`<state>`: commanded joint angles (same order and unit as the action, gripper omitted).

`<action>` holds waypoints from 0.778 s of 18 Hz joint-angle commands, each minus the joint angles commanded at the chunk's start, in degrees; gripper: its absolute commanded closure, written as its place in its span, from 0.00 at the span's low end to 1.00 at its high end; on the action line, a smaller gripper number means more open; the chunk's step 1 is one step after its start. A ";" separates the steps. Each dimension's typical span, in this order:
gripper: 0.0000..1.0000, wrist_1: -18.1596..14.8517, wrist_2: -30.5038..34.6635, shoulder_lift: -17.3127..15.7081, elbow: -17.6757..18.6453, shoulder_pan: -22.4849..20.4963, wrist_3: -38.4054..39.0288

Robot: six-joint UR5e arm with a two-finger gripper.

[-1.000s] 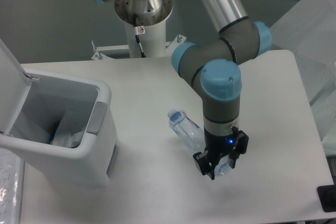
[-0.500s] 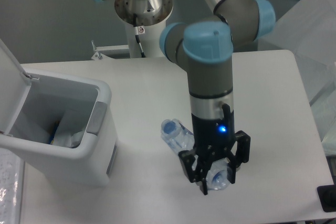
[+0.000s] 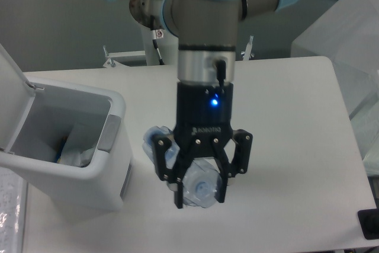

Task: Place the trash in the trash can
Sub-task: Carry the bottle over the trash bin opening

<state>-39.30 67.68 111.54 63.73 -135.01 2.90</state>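
A clear plastic bottle (image 3: 195,186) with a blue cap, the trash, hangs above the table, clamped between the fingers of my gripper (image 3: 200,197). The gripper is shut on the bottle's body and points down toward the camera. The bottle's capped end (image 3: 155,137) sticks out to the left behind the gripper. The white trash can (image 3: 65,146) stands at the left of the table with its lid (image 3: 10,96) swung open. It lies left of the gripper, with a gap between them. Some clear and blue items lie inside the can.
The arm's base (image 3: 160,10) stands at the back of the white table (image 3: 296,146). Clear plastic sheeting (image 3: 349,39) hangs at the right. A dark object (image 3: 370,223) sits at the table's lower right corner.
The gripper has lifted the bottle off the table and carried it left toward the trash can, rising closer to the camera.
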 joint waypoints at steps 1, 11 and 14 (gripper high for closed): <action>0.41 0.10 -0.01 -1.05 0.43 0.35 0.09; 0.41 0.10 0.17 -3.43 5.17 8.52 0.09; 0.41 0.10 0.52 -3.87 8.34 12.22 -0.09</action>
<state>-39.20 68.20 107.67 72.06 -122.79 2.81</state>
